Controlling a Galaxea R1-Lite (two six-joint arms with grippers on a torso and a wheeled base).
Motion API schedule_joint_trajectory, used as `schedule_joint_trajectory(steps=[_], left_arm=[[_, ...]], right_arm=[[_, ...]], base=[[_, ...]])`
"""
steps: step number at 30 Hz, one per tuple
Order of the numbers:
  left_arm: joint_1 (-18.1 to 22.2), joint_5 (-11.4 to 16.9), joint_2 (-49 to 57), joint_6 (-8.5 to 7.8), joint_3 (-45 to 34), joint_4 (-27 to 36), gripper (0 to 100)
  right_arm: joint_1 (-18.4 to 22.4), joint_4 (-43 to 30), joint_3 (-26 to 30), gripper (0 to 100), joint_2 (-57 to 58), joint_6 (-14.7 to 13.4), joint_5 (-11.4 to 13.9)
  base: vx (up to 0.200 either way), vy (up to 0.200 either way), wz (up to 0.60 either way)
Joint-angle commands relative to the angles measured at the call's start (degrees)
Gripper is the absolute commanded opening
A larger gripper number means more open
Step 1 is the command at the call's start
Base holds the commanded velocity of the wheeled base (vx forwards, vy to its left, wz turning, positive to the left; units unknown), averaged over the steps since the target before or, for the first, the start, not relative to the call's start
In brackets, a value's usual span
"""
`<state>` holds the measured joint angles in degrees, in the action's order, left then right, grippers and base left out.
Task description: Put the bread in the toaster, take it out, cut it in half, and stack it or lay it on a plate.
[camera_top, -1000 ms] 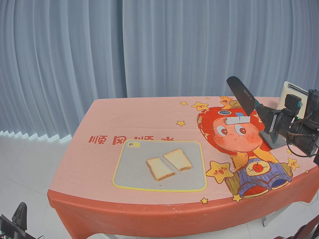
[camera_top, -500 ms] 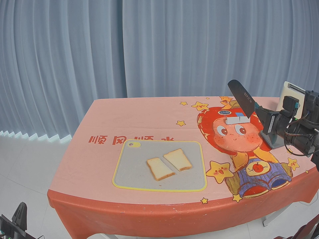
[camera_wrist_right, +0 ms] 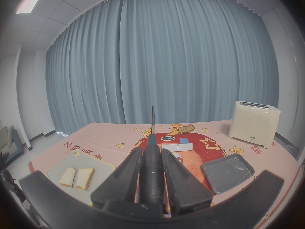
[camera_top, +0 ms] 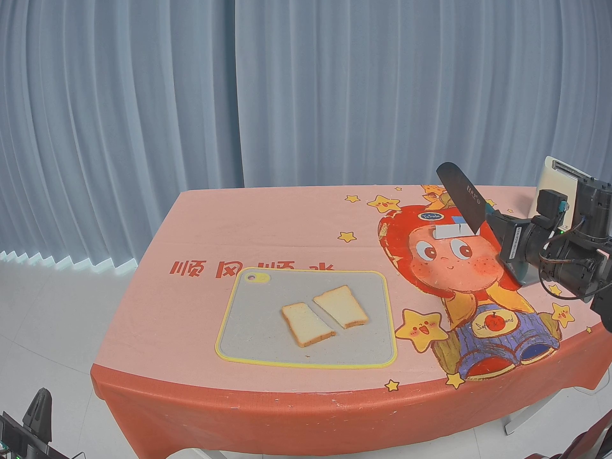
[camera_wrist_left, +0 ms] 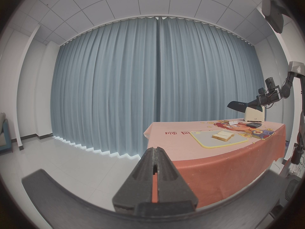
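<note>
Right arm: comes in from the table's [camera_top: 255, 231] right end, held above the cloth. Right gripper [camera_top: 505, 225] is clenched on the knife [camera_top: 462, 194] handle. The blade points up and away toward the curtain [camera_top: 255, 65], tilted left in the head view and edge-on in the right wrist view [camera_wrist_right: 152, 121].

Left arm: low, off the near-left corner. Left gripper [camera_wrist_left: 154, 153] has its fingers pressed together and grasps nothing.

Bread halves [camera_top: 308, 324] [camera_top: 341, 306]: flat on the board [camera_top: 255, 326], just beside each other, cut edges facing. The board is near the table's front edge, left of centre.

Toaster [camera_wrist_right: 254, 123]: upright at the far right corner. Grey tray [camera_wrist_right: 227, 172] sits on the cloth near it, on the robot's side.

Surface: pink cloth with a cartoon child and stars. Two white tags [camera_top: 456, 231] lie on the cartoon's forehead, a small blue piece just behind them.

Room: pleated blue-grey curtain, white tile floor, panel ceiling.

Writing: a row of red characters on the cloth behind the board, lower part cut off by it. Print on the blade, toaster and cartoon is too small to make out.
</note>
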<state>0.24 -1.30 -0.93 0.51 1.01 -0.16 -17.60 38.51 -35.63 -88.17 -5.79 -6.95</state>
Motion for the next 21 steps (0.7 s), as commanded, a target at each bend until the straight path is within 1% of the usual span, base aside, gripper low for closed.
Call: schedule_joint_trajectory(steps=[1, 4, 9, 13, 17, 21], left_arm=[[0.02, -0.01, 0.93, 0.02, -1.01, -0.02, 0], [0.02, -0.01, 0.93, 0.02, -1.01, -0.02, 0], [0.02, -0.01, 0.93, 0.02, -1.01, -0.02, 0], [0.02, -0.01, 0.93, 0.02, -1.01, -0.02, 0], [0.02, -0.01, 0.93, 0.02, -1.01, -0.02, 0], [0.02, -0.01, 0.93, 0.02, -1.01, -0.02, 0]], right_arm=[[0.46, 0.07, -0.05, 0, -1.65, -0.01, 0.01], [2.22, 0.07, -0.67, 0, -2.53, -0.01, 0.01], [3.72, 0.07, -0.75, 0, -4.81, 0.17, 0.01], [3.98, 0.07, -1.11, 0, -5.87, 0.43, 0.01], [6.00, 0.07, -1.72, 0, -6.84, 0.87, 0.18], [7.76, 0.07, -1.72, 0, -6.57, 1.57, 3.96]], base=[[0.000, 0.000, 0.00], [0.000, 0.000, 0.00], [0.000, 0.000, 0.00], [0.000, 0.000, 0.00], [0.000, 0.000, 0.00], [0.000, 0.000, 0.00]])
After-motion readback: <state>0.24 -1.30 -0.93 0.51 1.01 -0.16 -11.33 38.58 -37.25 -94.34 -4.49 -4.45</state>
